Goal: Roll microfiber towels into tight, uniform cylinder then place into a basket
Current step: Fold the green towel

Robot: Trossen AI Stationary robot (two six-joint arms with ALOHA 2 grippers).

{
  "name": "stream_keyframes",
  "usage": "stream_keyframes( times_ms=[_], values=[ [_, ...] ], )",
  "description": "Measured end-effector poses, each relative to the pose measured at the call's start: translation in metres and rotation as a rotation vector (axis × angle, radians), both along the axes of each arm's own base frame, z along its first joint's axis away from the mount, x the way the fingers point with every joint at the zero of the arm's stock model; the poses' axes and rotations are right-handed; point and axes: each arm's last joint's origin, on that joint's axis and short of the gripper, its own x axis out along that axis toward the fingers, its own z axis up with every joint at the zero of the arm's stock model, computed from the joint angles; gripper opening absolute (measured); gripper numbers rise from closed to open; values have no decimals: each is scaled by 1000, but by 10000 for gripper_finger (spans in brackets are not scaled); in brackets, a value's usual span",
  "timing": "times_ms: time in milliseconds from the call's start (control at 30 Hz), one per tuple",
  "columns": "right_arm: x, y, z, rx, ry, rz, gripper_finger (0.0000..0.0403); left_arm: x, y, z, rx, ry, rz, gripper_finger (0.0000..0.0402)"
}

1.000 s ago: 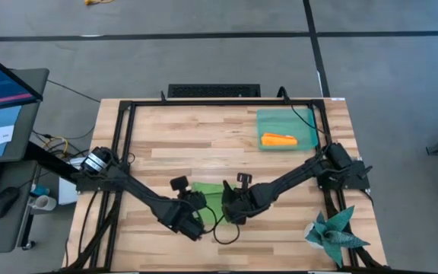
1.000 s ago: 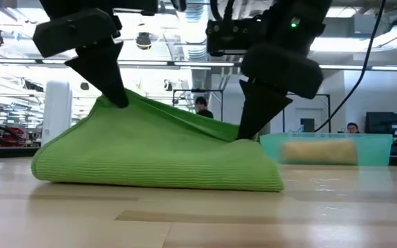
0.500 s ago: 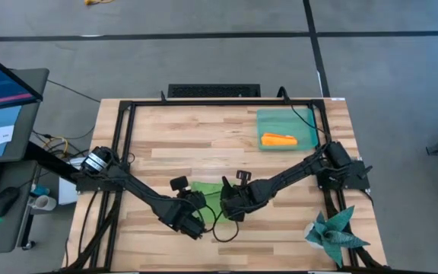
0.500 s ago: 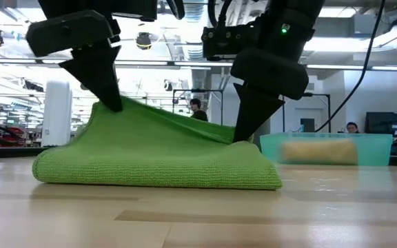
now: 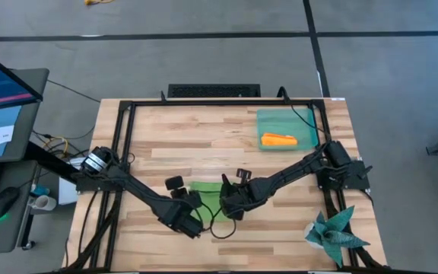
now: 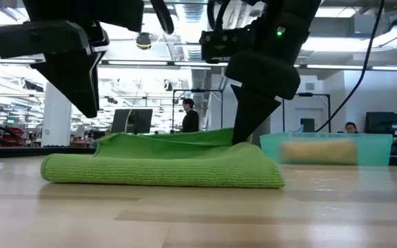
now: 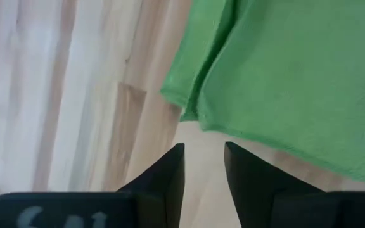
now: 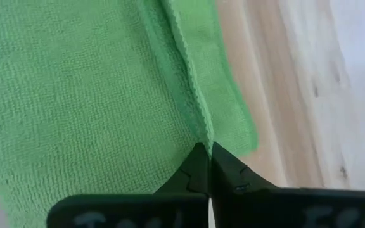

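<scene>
lime green towel (image 6: 164, 164) lies folded flat on the wooden surface (image 5: 204, 137) near the front. the left end effector (image 6: 88, 107) hangs above its edge, parted and empty. the right end effector (image 8: 204, 155) pinches its fold. farther back, the basket (image 5: 286, 129) holds the rolled orange towel (image 5: 279, 140).

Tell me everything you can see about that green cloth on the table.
The green towel is a lime, ribbed, soft-looking cloth, folded into flat layers on the wooden table, near its front middle. The right gripper pinches one edge shut. The left gripper hangs open just off the other end, holding nothing.
</scene>
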Motion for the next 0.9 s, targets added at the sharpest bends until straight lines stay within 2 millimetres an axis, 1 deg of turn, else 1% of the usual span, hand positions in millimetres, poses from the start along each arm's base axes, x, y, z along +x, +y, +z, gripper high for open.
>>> stream_keyframes(
  times_ms=[100,200,433,567,633,733,833,900],
  values=[
    [0,-1,0,17,4,-5,22,4,-3,-1,-24,-24,-31,105],
    [0,-1,0,18,4,-7,39,7,-5,-1,-43,-44,-69,105],
    [1,-2,0,14,5,-4,109,8,-14,-1,-40,-76,-135,106],
    [-2,-8,2,27,47,-11,144,5,-20,0,-15,-97,-155,106],
    [-5,-11,8,29,58,-16,156,4,-22,-1,10,-116,-165,106],
    [-10,-12,22,27,41,-15,166,2,-22,-10,28,-143,-177,106],
    [-19,-6,39,28,19,8,170,1,-19,-23,15,-157,-170,106],
    [-28,2,52,11,-18,33,170,1,-15,-31,10,-166,-169,106]
  ],
)
